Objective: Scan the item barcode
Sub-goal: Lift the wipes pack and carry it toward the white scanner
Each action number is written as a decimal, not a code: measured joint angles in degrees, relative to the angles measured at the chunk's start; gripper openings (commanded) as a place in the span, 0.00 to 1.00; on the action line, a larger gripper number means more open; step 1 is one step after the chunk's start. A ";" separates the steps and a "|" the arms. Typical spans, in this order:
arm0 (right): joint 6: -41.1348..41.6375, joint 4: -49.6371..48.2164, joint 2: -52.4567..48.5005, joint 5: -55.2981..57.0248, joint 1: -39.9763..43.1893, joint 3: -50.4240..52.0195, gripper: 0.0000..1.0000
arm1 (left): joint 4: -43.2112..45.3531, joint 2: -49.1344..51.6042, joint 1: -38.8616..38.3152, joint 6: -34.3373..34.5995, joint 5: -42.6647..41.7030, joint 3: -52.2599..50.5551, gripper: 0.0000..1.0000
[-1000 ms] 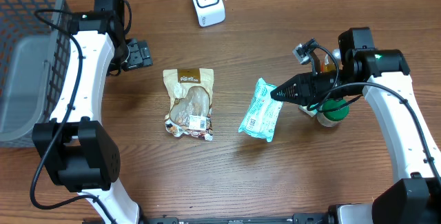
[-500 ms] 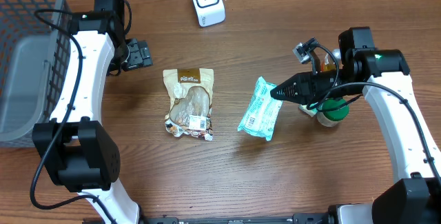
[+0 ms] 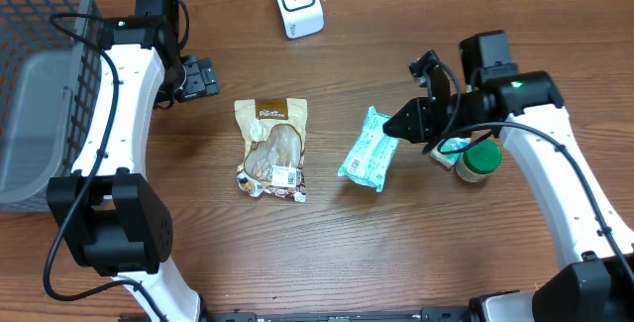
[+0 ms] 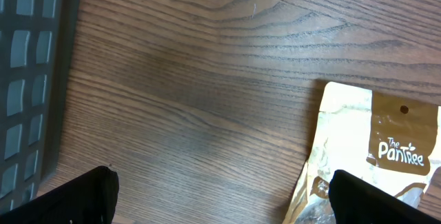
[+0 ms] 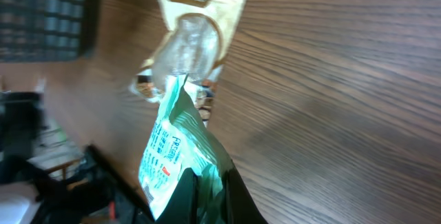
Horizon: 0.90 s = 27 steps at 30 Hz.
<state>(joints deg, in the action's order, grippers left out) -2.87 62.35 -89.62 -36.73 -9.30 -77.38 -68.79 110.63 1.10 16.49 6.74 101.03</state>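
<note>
Between the right fingers (image 5: 242,209) the teal packet (image 5: 172,158) is sitting clenched by one edge, mid-table, near the brown pouch (image 3: 272,149). Left fingers (image 4: 79,198) are hanging released over the wood table (image 4: 207,79). Overhead alone is showing the white scanner (image 3: 297,2); right wrist alone, packet print.

Brown Pantree pouch (image 3: 271,150) flat on wood table (image 3: 396,253), well left of right gripper (image 3: 388,132), 1 green-lidded jar (image 3: 477,160) upright just right of that gripper, beneath its arm, grey mesh basket (image 3: 40,84) left of left gripper (image 3: 203,77), at table's edge
</note>
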 measured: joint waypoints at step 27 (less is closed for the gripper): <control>15.82 -5.90 -1.07 27.39 -14.71 0.11 0.04 | 0.02 0.00 0.00 0.02 0.00 0.00 1.00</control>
<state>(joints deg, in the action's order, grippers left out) 12.95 56.45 -90.70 -9.34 -24.01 -77.28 -68.77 110.63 1.10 16.51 6.74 101.03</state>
